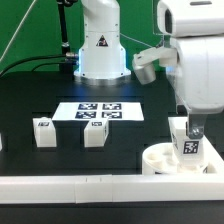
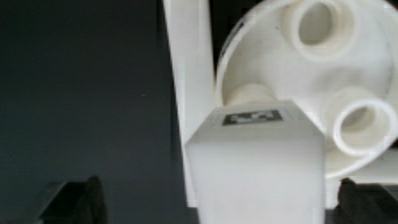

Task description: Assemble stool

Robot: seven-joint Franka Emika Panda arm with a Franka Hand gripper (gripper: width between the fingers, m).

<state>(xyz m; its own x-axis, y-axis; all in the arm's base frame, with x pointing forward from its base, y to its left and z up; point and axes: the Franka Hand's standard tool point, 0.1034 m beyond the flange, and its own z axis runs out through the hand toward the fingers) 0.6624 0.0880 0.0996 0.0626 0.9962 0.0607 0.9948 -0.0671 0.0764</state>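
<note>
The white round seat (image 1: 165,158) lies at the front of the exterior view's right, against the border wall. One leg (image 1: 189,146) with a tag stands upright on the seat. My gripper (image 1: 187,128) is straight above it, its fingers down either side of the leg's top. In the wrist view the leg (image 2: 258,160) fills the middle, with the seat (image 2: 311,75) and its round sockets beyond. My gripper (image 2: 228,208) is open: dark table shows between the left finger and the leg. Two more legs (image 1: 43,131) (image 1: 95,133) stand apart on the black table.
The marker board (image 1: 98,111) lies flat at the table's middle, behind the loose legs. The long white border wall (image 1: 90,186) runs along the front edge and shows in the wrist view (image 2: 189,70) beside the seat. The robot's base (image 1: 100,50) stands at the back.
</note>
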